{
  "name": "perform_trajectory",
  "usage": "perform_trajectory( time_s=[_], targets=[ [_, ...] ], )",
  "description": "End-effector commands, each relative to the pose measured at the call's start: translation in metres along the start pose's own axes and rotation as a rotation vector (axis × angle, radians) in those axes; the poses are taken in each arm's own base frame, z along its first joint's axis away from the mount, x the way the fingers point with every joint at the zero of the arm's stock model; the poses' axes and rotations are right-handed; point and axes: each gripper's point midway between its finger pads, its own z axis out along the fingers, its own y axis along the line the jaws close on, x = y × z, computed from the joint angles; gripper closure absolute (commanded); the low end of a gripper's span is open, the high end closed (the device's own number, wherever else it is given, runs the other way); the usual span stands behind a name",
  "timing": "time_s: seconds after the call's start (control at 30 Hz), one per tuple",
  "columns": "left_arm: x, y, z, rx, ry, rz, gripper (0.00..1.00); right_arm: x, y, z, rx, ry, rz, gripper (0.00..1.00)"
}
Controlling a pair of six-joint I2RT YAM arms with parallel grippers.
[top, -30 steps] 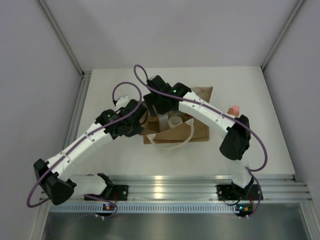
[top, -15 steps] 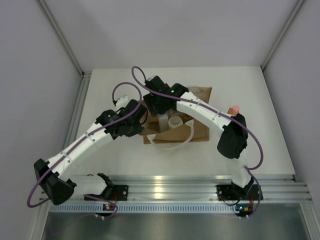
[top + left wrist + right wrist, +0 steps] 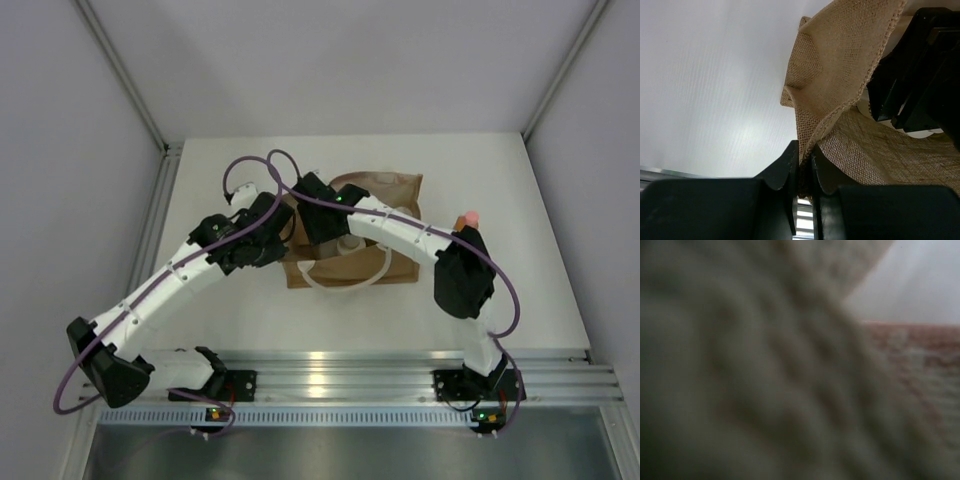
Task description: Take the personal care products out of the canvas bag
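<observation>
Table (image 3: 500,180): L gripper (image 3: 805,167) on canvas bag (image 3: 845,80)

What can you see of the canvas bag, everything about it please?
The canvas bag is tan, coarse-woven fabric with a stitched rim and a white loop handle at its near side. It lies on the white table, roughly centred, mouth facing up. The left gripper pinches its rim, holding that edge up so the mouth gapes. The right gripper reaches into the opening; its fingers are hidden.
</observation>
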Motion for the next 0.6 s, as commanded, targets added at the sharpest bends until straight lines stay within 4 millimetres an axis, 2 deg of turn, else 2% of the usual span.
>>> perform_trajectory(
  time_s=[0.0, 0.03, 0.1, 0.13, 0.2, 0.23, 0.3, 0.33, 0.47, 0.57],
  targets=[
    [-0.009, 0.001, -0.003, -0.024, -0.025, 0.017, 1.00, -0.003, -0.004, -0.003, 0.038, -0.029, 0.032, 0.62],
    [-0.009, 0.001, -0.003, -0.022, -0.024, 0.016, 1.00, -0.010, -0.005, -0.009, 0.037, -0.054, 0.038, 0.72],
    [-0.008, 0.001, -0.003, -0.022, -0.022, 0.018, 1.00, -0.028, -0.003, -0.022, 0.033, -0.112, 0.044, 0.81],
    [-0.008, 0.001, -0.003, -0.022, -0.022, 0.018, 1.00, -0.037, -0.003, -0.031, 0.024, -0.137, 0.051, 0.99],
    [-0.007, 0.002, -0.002, -0.026, -0.020, 0.020, 1.00, -0.057, 0.000, -0.049, 0.004, -0.195, 0.055, 1.00],
    [-0.007, 0.002, -0.002, -0.026, -0.022, 0.018, 1.00, -0.071, 0.002, -0.065, -0.017, -0.240, 0.065, 1.00],
    [-0.008, 0.002, -0.003, -0.026, -0.025, 0.017, 1.00, -0.081, 0.006, -0.081, -0.045, -0.277, 0.062, 1.00],
    [-0.009, 0.002, -0.003, -0.027, -0.026, 0.017, 1.00, -0.094, 0.006, -0.099, -0.069, -0.320, 0.070, 1.00],
    [-0.009, 0.003, -0.002, -0.031, -0.031, 0.017, 1.00, -0.118, 0.008, -0.145, -0.118, -0.421, 0.053, 1.00],
    [-0.009, 0.002, 0.000, -0.041, -0.030, 0.008, 1.00, -0.128, 0.003, -0.176, -0.146, -0.477, 0.058, 1.00]
  ],
)
